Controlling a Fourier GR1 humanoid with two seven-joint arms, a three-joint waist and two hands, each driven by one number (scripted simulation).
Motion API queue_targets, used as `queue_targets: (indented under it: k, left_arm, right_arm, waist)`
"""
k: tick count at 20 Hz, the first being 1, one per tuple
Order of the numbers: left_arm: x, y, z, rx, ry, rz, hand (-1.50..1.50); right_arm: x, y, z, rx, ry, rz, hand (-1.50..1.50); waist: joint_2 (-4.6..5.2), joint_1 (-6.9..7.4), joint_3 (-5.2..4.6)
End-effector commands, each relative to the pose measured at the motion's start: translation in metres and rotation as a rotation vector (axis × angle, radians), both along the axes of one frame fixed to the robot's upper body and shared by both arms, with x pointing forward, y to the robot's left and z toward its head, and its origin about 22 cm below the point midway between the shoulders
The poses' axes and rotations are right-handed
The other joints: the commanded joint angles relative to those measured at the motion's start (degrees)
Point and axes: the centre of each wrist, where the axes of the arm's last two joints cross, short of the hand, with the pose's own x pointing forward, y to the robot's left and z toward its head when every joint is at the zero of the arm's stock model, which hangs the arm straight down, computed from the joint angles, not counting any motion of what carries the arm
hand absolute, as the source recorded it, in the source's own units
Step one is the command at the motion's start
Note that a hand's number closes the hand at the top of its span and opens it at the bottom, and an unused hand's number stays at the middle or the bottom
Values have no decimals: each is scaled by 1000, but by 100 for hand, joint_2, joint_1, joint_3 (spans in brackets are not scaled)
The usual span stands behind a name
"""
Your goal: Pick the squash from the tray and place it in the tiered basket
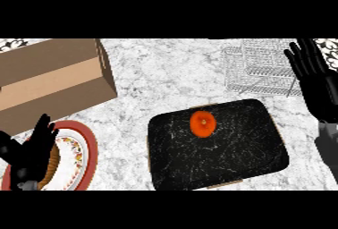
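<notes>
Orange and round, the squash [203, 124] is lying on the black tray [251, 152], near its far edge, no hand touching it. We are judging it light, stiff and smooth, so it may roll; we are thinking to take it from above, around its widest part. Our right hand [315, 71] is hanging open beside the tiered basket [257, 67]; our left hand [25, 152] is resting open over the plate [87, 147].
</notes>
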Motion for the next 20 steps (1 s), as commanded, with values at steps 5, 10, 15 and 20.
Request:
queue_targets:
  k: [5, 10, 15, 20]
  left_arm:
    - [44, -59, 53, 210, -394, -261, 0]
    - [44, -85, 52, 209, -418, -358, 0]
    - [47, -96, 48, 220, -433, -364, 0]
    - [45, -107, 47, 209, -416, -368, 0]
  right_arm:
    - [16, 9, -10, 382, -66, 88, 150]
    - [2, 29, -76, 651, 205, 130, -150]
    - [-14, -5, -83, 610, 131, 420, -150]
    - [-32, -73, -36, 265, 88, 413, -150]
  waist:
    - [12, 159, -56]
    - [35, 177, -45]
    - [-21, 164, -76]
    - [-53, 114, -85]
